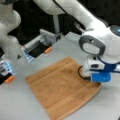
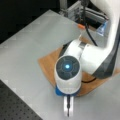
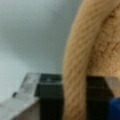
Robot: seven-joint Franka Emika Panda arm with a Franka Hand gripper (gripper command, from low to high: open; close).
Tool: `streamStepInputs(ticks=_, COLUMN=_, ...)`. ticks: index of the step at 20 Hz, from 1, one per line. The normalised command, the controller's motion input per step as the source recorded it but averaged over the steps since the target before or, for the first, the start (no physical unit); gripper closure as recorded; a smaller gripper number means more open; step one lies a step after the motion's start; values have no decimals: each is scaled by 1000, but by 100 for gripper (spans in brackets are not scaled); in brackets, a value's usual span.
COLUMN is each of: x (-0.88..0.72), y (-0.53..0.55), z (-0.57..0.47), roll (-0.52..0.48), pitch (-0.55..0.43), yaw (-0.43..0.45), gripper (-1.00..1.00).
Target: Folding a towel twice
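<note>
The orange-brown towel (image 1: 60, 85) lies spread flat in a single layer on the grey table (image 1: 17, 105), with stripe bands near two opposite edges. In both front views my gripper (image 1: 87, 78) is down at the towel's edge, at a front view's right. From the opposite side the arm covers much of the towel (image 2: 48, 63), and the gripper (image 2: 68, 110) shows the end of its white housing with a thin dark strip along it, its fingers hidden. In the wrist view the towel's hem (image 3: 75, 75) runs up across the gripper (image 3: 72, 97), over a black pad.
A metal frame (image 1: 47, 37) with orange tabs (image 1: 48, 50) and blue-lit parts (image 1: 27, 56) stands at the table's back edge. A black perforated board (image 2: 15, 107) borders the table at a front view's bottom left. A black cable (image 2: 87, 27) hangs along the arm.
</note>
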Motion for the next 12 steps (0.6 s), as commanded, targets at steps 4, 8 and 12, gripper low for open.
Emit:
streamStepInputs(ticks=4, x=-238, y=98, z=29, roll=-49, pitch=-117, yaw=-35, gripper=100)
streamStepInputs(ticks=8, x=-591, y=263, z=24, roll=-113, pitch=-210, yaw=-77, gripper=100)
streamStepInputs(ticks=12, x=-956, y=365, z=31, roll=-109, pitch=-240, yaw=-39, gripper=100)
